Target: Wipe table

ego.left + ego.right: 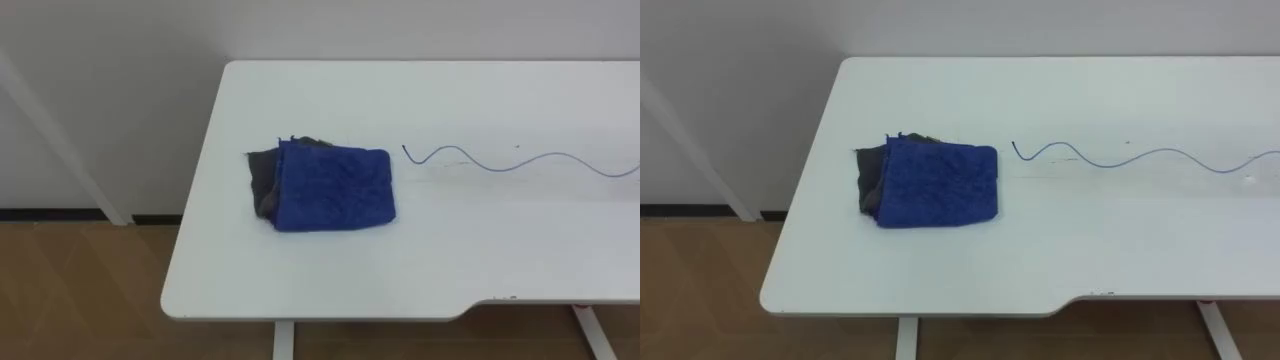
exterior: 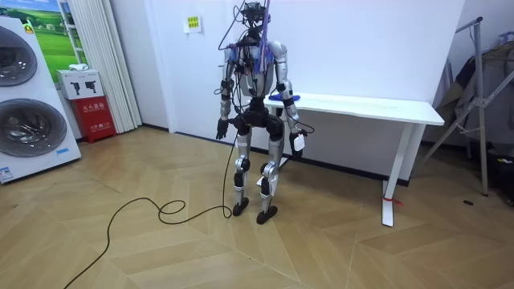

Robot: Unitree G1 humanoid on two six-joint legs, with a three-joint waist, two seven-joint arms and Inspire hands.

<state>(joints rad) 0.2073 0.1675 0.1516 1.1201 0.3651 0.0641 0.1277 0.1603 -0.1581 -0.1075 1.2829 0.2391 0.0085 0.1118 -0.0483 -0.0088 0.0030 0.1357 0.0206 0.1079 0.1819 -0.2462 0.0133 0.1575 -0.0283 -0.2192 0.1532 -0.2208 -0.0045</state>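
Observation:
A folded blue cloth (image 1: pixel 335 187) lies on the white table (image 1: pixel 450 100) near its left end, on top of a grey cloth (image 1: pixel 262 180) that sticks out at its left. Right of the cloths a thin blue wavy line (image 1: pixel 520 162) runs across the tabletop to the right edge of the view. In the room view I stand at the table's (image 2: pixel 361 107) left end, facing it, with the blue cloth (image 2: pixel 283 97) just before me. My left hand (image 2: pixel 221 128) and right hand (image 2: pixel 297 144) hang at my sides, below the tabletop and away from the cloth.
A wall runs close behind the table. A white slanting bar (image 1: pixel 60 140) stands left of it. In the room view, washing machines (image 2: pixel 28 120) and a red box (image 2: pixel 96 116) are at the left, and a clothes rack (image 2: pixel 482 96) is at the right.

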